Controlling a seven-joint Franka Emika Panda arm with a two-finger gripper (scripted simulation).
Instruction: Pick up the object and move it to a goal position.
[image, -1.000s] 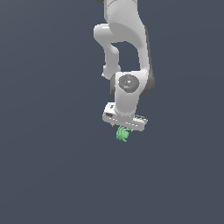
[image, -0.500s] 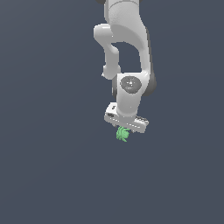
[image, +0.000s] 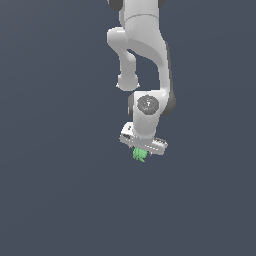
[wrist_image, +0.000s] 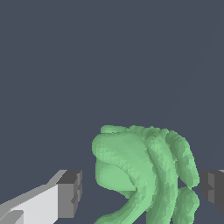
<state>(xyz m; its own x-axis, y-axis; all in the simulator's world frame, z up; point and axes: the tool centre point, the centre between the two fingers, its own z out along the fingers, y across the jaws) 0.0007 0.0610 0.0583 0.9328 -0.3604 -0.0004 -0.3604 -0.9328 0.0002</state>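
Note:
The object (image: 139, 154) is a small bright green lump with ribbed, leaf-like lobes, sitting directly under the white gripper (image: 142, 149) in the exterior view. In the wrist view the object (wrist_image: 140, 170) fills the space between the fingers of the gripper (wrist_image: 142, 190). One dark fingertip (wrist_image: 70, 192) stands a small gap away from the lump. The other fingertip (wrist_image: 213, 187) sits right at its opposite edge. The jaws straddle the lump without visibly clamping it. The underside of the object is out of view.
Plain dark grey-blue ground surrounds the arm in both views. The white arm (image: 145, 60) comes down from the top of the exterior view.

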